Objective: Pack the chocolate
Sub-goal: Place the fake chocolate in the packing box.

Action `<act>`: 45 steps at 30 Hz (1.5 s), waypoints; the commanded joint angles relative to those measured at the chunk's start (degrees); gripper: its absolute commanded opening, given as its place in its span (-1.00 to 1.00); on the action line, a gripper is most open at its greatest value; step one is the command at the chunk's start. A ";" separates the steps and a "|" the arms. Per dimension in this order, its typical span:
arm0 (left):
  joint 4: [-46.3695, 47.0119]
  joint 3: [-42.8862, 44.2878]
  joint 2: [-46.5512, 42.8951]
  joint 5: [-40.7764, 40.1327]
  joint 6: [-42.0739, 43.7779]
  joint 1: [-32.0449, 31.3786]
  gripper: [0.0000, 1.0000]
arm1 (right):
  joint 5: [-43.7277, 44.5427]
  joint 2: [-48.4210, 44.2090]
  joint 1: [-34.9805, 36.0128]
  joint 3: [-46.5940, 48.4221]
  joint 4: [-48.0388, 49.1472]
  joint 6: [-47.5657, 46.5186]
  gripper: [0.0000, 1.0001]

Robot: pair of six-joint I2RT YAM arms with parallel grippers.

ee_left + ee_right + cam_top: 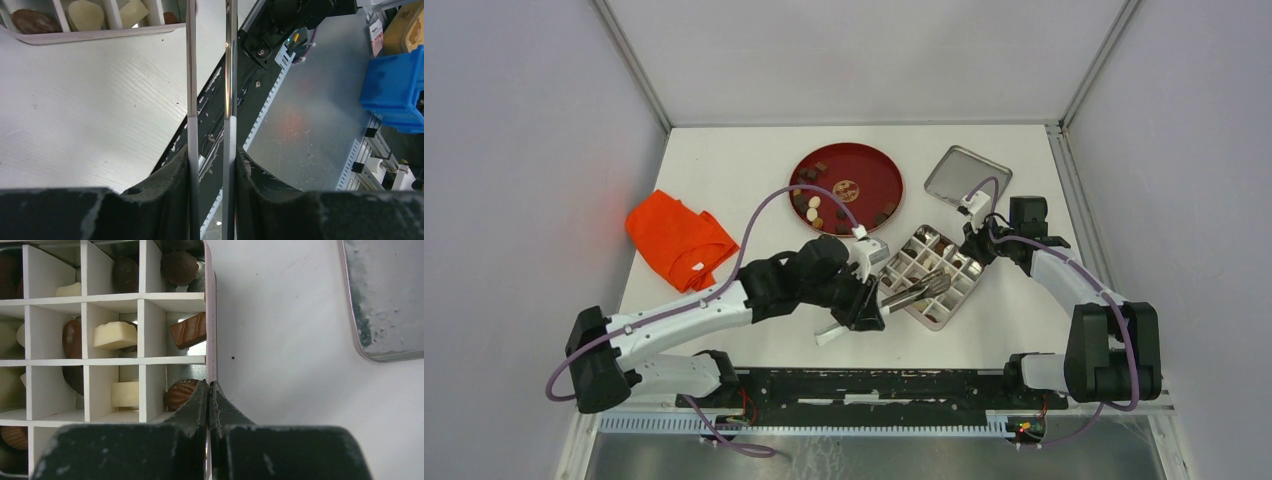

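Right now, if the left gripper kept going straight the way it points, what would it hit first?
Probably the divided box: the tweezers it clamps reach over its compartments, so the box's near rim comes first. How high the left gripper rides above it is unclear.

Chocolate (pixel 114 335) showing dark brown, light brown and cream white, plate (pixel 871 163) shining red, cloth (pixel 679 240) glowing orange, box dividers (pixel 100 361) looking white.
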 commanded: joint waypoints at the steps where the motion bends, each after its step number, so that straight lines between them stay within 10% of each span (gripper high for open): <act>1: 7.74 0.25 3.27 -3.36 -3.49 -2.83 -0.96 | -1.84 -2.45 -0.25 0.92 3.43 1.23 -1.00; 29: 6.01 8.07 16.75 -10.69 1.37 -7.14 -0.93 | -2.19 -2.44 -0.30 1.01 2.91 0.86 -1.00; 45: 3.44 10.33 19.79 -10.52 2.59 -7.16 -0.25 | -2.19 -2.33 -0.29 1.10 2.85 0.65 -1.00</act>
